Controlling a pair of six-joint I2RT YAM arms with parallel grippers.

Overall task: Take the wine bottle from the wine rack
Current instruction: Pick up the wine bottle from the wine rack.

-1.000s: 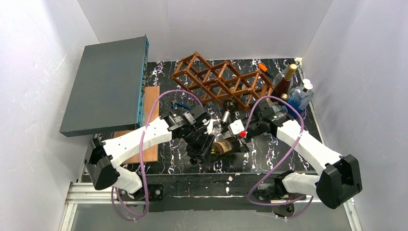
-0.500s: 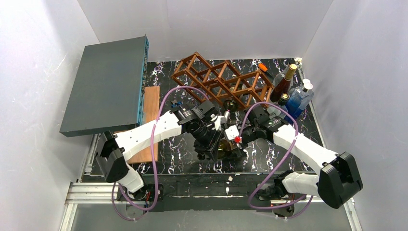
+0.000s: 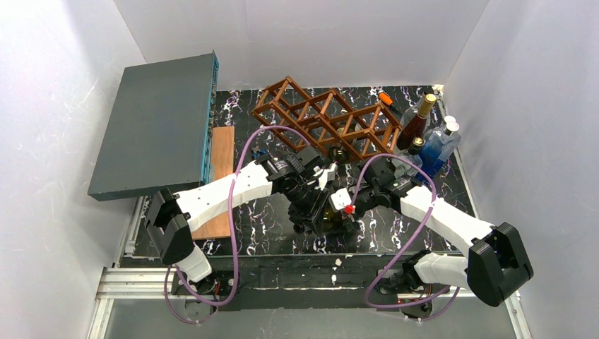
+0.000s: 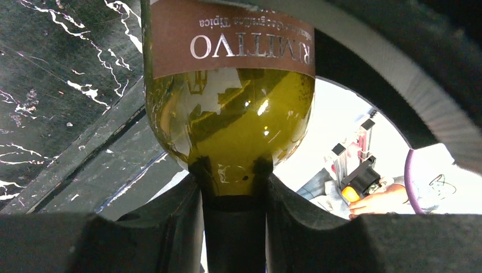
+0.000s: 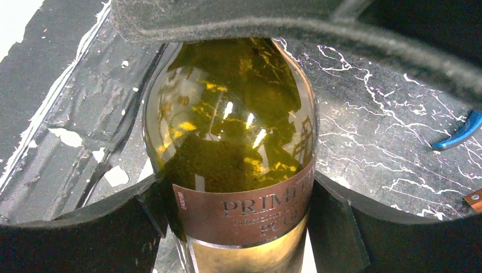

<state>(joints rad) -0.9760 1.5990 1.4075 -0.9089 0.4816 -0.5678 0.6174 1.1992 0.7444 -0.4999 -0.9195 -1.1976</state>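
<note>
The wine bottle (image 3: 329, 216), olive-green glass with a brown label, is off the brown wooden lattice wine rack (image 3: 321, 120) and sits low over the black marbled table, in front of the rack. My left gripper (image 3: 311, 210) is shut on its neck; in the left wrist view the shoulder (image 4: 227, 119) rises above the gripper (image 4: 233, 179). My right gripper (image 3: 345, 205) is shut on the bottle's body at the label (image 5: 241, 207), a finger (image 5: 335, 227) on each side. A dark bottle end (image 3: 339, 152) shows in a lower cell of the rack.
A grey flat box (image 3: 159, 123) stands raised at the left over a wooden board (image 3: 220, 176). Several bottles stand at the back right, among them a gold-topped one (image 3: 418, 116), a blue one (image 3: 441, 145), a dark one (image 3: 413, 152). A blue tool (image 5: 457, 132) lies on the table.
Both arms have shifted slightly, the left one moving right and the right one moving nearer and lower. The bottle stays between them, shifted slightly toward the near edge.
</note>
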